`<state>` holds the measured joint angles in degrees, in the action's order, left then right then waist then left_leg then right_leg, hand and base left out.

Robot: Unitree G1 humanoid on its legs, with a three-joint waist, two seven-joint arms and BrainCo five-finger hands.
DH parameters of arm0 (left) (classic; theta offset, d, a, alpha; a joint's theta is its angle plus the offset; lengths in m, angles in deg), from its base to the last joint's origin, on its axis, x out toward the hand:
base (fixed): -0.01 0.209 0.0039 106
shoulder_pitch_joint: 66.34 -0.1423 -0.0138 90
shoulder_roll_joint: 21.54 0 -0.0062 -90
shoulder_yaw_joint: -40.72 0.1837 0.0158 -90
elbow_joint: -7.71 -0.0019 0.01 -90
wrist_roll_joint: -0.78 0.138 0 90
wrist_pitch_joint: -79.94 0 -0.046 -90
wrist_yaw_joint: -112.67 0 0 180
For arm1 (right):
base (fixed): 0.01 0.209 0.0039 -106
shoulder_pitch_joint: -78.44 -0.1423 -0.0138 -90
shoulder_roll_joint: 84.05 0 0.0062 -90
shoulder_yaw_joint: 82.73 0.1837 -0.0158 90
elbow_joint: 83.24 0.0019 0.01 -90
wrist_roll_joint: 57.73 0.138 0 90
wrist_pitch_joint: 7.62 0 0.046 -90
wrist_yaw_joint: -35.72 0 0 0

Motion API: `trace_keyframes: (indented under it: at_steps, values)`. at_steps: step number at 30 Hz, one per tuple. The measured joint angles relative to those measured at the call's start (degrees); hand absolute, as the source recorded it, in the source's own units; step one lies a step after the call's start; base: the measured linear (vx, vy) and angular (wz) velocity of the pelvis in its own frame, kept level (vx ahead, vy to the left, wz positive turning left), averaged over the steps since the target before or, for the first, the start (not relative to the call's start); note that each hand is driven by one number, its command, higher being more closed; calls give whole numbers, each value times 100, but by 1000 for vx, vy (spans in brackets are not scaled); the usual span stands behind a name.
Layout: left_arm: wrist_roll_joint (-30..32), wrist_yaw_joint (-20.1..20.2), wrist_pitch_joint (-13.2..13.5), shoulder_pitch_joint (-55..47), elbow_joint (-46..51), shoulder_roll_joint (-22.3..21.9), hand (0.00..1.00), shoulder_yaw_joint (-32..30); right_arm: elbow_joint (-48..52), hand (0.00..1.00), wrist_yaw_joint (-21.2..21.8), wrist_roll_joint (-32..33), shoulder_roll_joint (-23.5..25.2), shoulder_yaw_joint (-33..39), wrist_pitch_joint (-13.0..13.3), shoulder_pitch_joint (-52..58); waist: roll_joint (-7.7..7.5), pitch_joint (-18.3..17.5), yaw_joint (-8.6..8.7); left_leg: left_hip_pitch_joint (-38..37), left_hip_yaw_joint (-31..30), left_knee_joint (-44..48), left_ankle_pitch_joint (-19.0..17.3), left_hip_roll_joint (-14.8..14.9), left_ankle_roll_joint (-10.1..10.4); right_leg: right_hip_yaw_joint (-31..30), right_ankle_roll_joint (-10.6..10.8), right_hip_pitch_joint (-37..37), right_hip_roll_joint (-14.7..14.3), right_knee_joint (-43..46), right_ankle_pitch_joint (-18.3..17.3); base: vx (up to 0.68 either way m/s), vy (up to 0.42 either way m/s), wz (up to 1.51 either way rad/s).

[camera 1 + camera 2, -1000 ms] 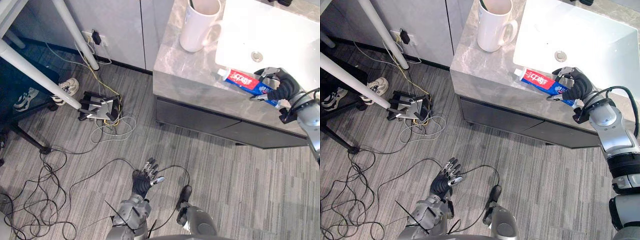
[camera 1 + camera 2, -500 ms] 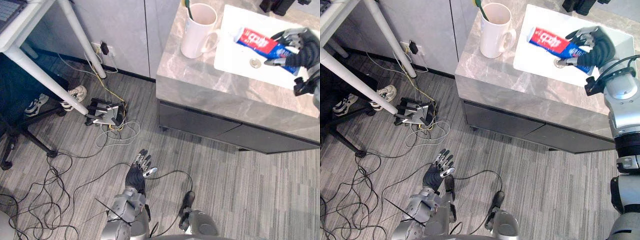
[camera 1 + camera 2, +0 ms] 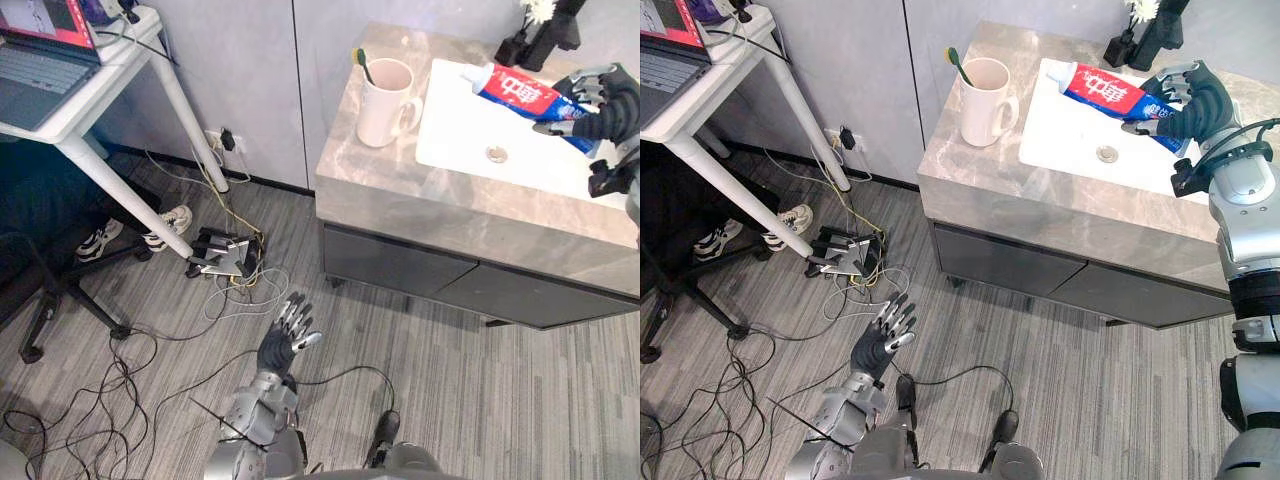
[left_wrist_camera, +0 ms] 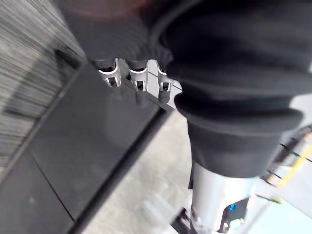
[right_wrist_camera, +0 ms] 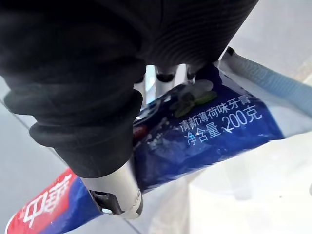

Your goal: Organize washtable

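Overhead, in the eye views, the right hand (image 3: 598, 103) is gripping a red-and-blue toothpaste tube (image 3: 518, 90) over the white sink (image 3: 465, 138). The tube's cap end is pointing toward the mug (image 3: 384, 92) holding a toothbrush (image 3: 364, 68) on the grey tabletop (image 3: 400, 185), and the left hand (image 3: 287, 335) is hanging low over the floor (image 3: 480, 380), fingers straight and spread. Left wrist view is showing its fingers (image 4: 139, 83) extended and grasping nothing; right wrist view is showing fingers curling round the tube's blue end.
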<state>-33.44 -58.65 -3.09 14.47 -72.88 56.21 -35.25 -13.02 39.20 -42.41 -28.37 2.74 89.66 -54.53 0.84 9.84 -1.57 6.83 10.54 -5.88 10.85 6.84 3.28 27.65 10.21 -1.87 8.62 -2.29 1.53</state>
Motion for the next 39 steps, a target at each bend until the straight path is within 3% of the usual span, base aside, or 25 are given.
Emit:
trace_keyframes:
  at_steps: [5,14,21,39]
  values:
    - [-524,-377,-18,1436,71,124,0,179,1337,100,-35,8,1155,-10,4,555,80,-214,72,-88,-42,-1,17,6,-5,47,-23,-128,-43,-122,24,-22,-2,4]
    - [-1036,-778,-215,2593,-130,290,0,704,2103,100,22,91,2484,-183,-97,1218,74,-363,107,-143,-50,0,29,-19,-2,39,11,-190,-50,-140,106,0,0,0]
    - [-1137,-883,-306,2840,-358,458,0,829,2133,100,193,103,2760,-501,-155,1509,54,-413,144,-154,-8,-1,31,-27,-6,-7,-32,-188,-51,-195,109,-9,5,-3]
    - [-1011,-1035,-333,3216,-552,439,0,701,2133,100,309,95,3000,-510,-263,1909,4,-533,118,-160,42,-1,29,-33,-5,-72,-20,-170,-45,-207,122,0,0,-1]
